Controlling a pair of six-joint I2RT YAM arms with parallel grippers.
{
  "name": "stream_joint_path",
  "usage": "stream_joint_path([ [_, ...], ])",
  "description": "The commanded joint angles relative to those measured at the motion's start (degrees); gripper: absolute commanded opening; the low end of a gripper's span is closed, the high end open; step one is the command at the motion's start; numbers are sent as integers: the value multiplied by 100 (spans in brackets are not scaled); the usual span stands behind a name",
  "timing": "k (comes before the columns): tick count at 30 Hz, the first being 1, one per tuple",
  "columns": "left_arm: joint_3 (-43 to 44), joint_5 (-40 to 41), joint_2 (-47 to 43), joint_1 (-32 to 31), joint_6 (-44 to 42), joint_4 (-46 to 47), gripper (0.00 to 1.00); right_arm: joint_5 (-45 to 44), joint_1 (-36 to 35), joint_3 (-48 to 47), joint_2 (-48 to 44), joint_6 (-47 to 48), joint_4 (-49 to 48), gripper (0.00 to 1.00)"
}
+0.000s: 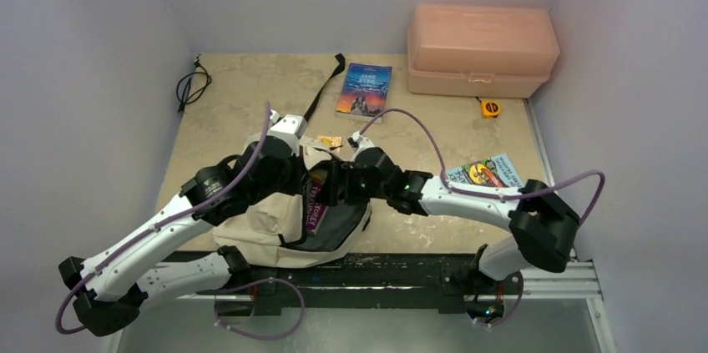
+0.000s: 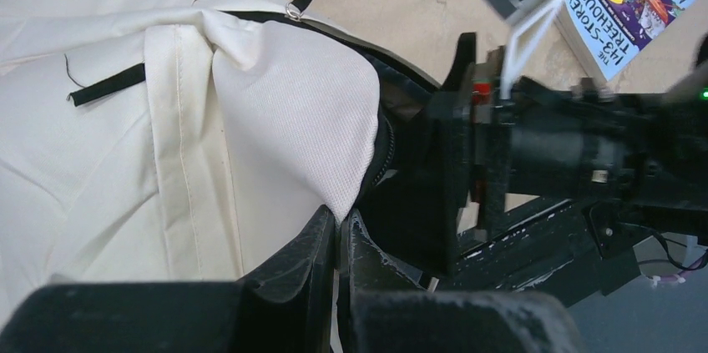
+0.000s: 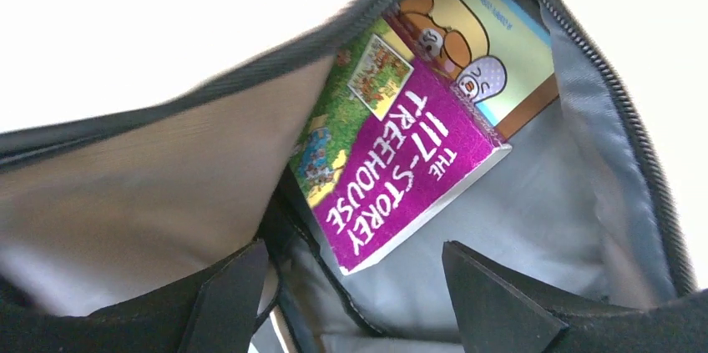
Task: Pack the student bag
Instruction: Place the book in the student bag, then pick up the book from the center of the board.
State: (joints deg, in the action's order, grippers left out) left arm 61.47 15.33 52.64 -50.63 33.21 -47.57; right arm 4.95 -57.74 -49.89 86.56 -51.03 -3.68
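The beige student bag [image 1: 263,224] lies at the table's near edge with its mouth open to the right. My left gripper [image 1: 311,176] is shut on the cream edge of the bag's opening [image 2: 317,119], the fabric pinched between its fingertips [image 2: 342,221]. My right gripper [image 1: 334,189] reaches into the bag's mouth, open and empty [image 3: 355,274]. A purple "117-Storey Treehouse" book [image 3: 401,169] stands tilted inside the bag against the grey lining [image 3: 534,203], just beyond the open fingers. It also shows in the top view [image 1: 316,203].
A Jane Eyre book [image 1: 365,88] lies at the back and a blue Treehouse book [image 1: 484,173] on the right. A salmon plastic box [image 1: 480,48], a yellow tape measure [image 1: 490,108], a small card [image 1: 330,141], and a black cable [image 1: 190,86] are also there.
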Motion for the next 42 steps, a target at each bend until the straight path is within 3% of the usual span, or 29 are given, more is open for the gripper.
stream_joint_path([
  [1, -100, 14, -23, 18, -34, 379, 0, -853, -9, -146, -977, 697, 486, 81],
  [7, -318, 0, 71, 18, 23, 453, 0, -1986, 82, 259, -2345, 1165, 1361, 86],
  [11, -346, 5, 159, 18, -21, 443, 0, -2270, 725, 579, -2906, 1153, 1855, 94],
  [14, -354, 13, 217, 18, -15, 406, 0, -2002, 1835, 958, -3282, 950, 1977, 99],
  [22, -476, -469, 357, 16, 75, 658, 0, -1217, 4805, 1703, -3728, 502, 2102, 99],
  [26, -341, -681, 517, 18, 30, 510, 0, -1358, 6490, 1849, -3864, 336, 2662, 99],
  [30, -314, -728, 451, 17, -24, 499, 0, -1807, 7392, 2214, -4311, -36, 2838, 99],
  [37, -282, -947, 458, 18, -79, 452, 0, -2223, 7966, 2356, -3760, -40, 2114, 99],
  [42, -422, -1103, 351, 13, -90, 570, 0, -1515, 8459, 2401, -2692, 529, 717, 99],
])
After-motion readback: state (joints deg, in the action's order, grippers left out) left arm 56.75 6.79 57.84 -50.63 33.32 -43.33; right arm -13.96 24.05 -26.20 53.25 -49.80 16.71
